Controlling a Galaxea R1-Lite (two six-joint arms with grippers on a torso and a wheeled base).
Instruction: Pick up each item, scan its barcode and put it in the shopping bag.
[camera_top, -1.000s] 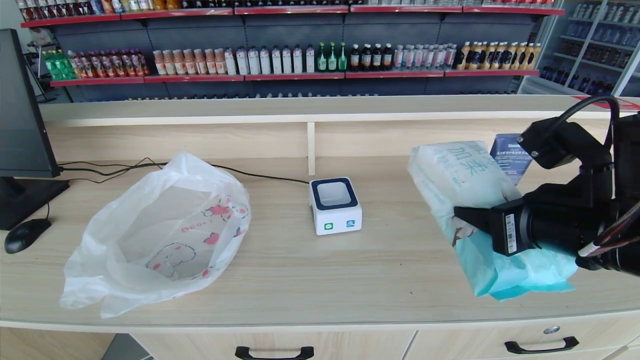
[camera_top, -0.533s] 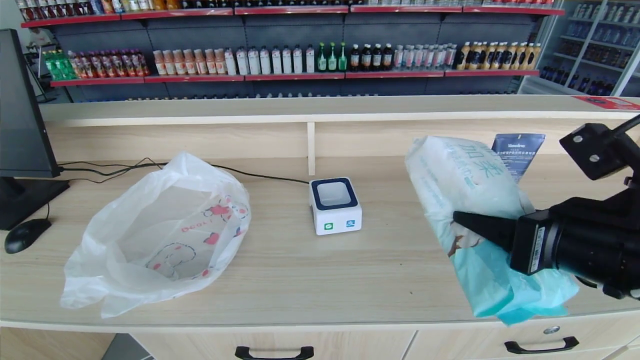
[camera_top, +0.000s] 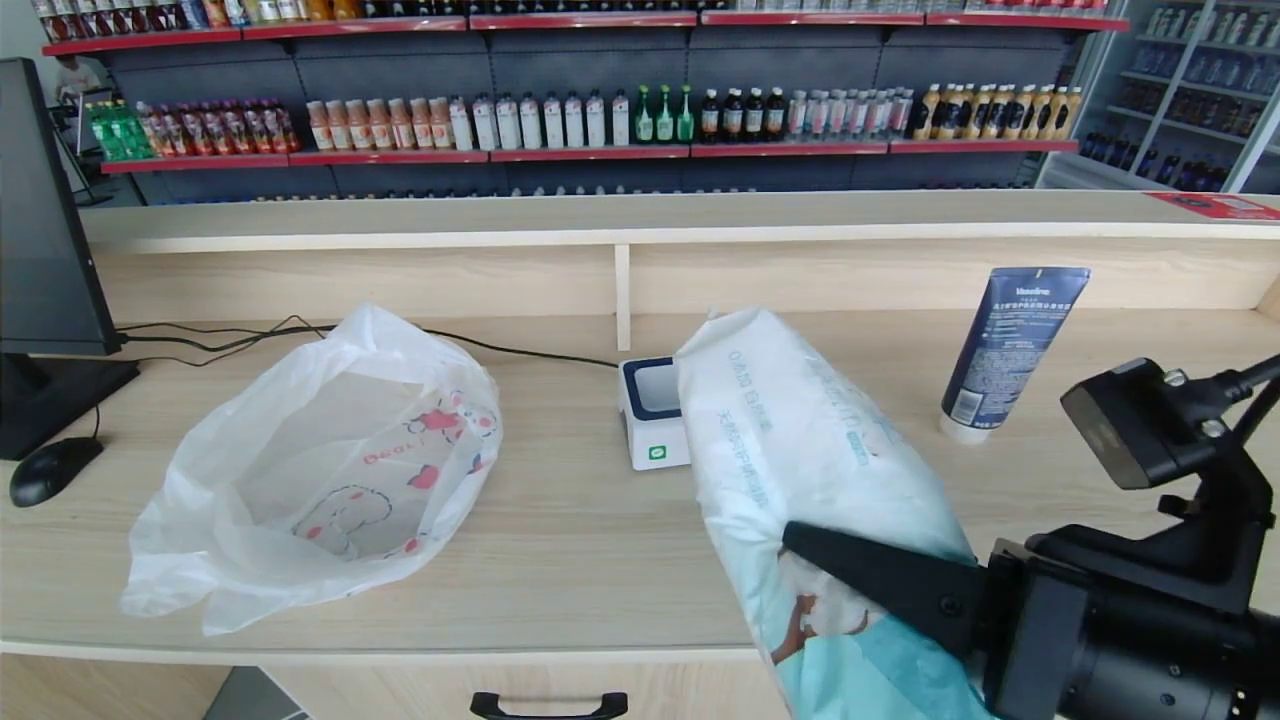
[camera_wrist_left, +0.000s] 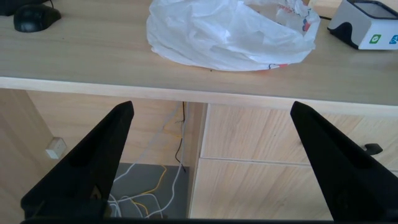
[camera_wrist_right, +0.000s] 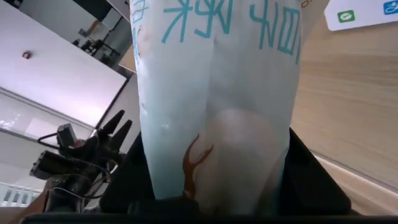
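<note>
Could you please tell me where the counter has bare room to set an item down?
Bare counter lies between the shopping bag and the scanner, forward to the front edge, and at the back between scanner and tube. It is crowded at right front around the held tissue pack, and at left by the mouse.

From where I stand, the worktop carries one crinkly white plastic shopping bag with pink cartoon print at 10 o'clock. There is one small white-and-navy box scanner at 12, one long soft white-and-teal wrapped pack at 4, and one upright dark-blue tube with a white cap at 2. One black computer mouse and one black monitor sit at 9. Two black end effectors: the left end effector and the right end effector. The bottles on the red shelves are too many to count.
</note>
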